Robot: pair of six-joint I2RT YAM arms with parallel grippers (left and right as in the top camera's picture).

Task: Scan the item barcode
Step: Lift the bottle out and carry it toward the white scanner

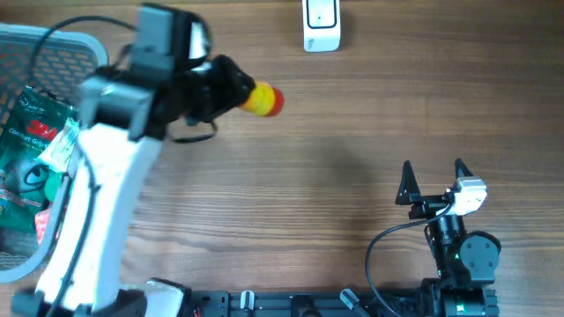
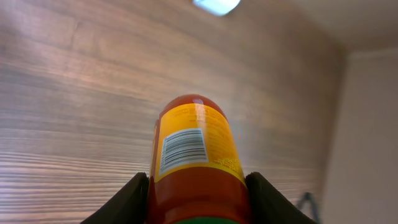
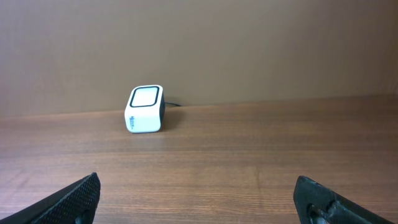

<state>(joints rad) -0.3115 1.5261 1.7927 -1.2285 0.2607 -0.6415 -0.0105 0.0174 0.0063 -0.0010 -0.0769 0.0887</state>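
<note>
Red and yellow plastic bottle [image 1: 264,99] is being gripped by the left hand [image 1: 231,91], up over the brown wooden tabletop [image 1: 291,194]. The black fingers [image 2: 134,199] are pressing on its two sides. The bottle is sticking out past them, and its long way is pointing to the right. The small white box scanner [image 1: 321,25] is standing at the far edge of the tabletop. It is lying past the bottle's tip, farther back and a bit to the right, near but apart. The striped barcode [image 2: 182,149] is facing the left wrist camera, not the scanner window. So I am thinking the bottle needs carrying over and turning until the stripes are looking at the window. The right hand [image 1: 433,167] is sitting wide apart and holding nothing, well away at the near right side. The left hand is the nearer one.
</note>
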